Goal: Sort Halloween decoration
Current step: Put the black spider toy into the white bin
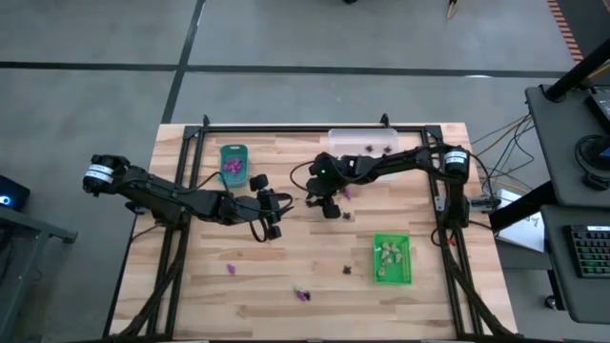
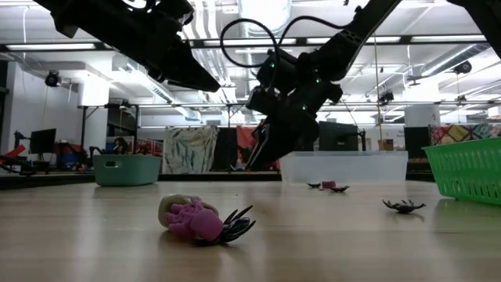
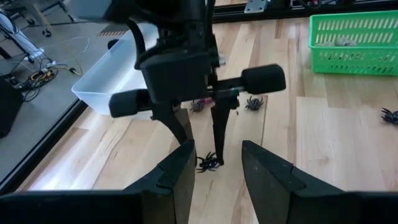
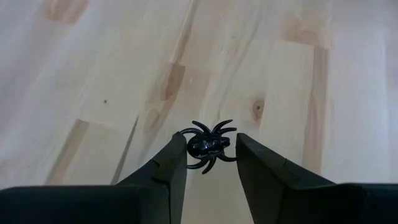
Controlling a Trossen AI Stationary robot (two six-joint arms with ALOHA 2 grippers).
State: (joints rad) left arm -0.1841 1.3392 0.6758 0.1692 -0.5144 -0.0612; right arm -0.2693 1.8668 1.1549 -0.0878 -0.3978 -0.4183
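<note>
Now black spider (image 4: 208, 147) sits between right claw (image 4: 210, 158) fingers.

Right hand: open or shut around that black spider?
Shut. The right hand grips the black spider, its fingers pressed against the spider's body.

A black plastic spider (image 4: 207, 147) lies flat, legs spread, on the tabletop (image 4: 93, 74); other purple and black trinkets (image 1: 303, 294) lie scattered across it.
</note>
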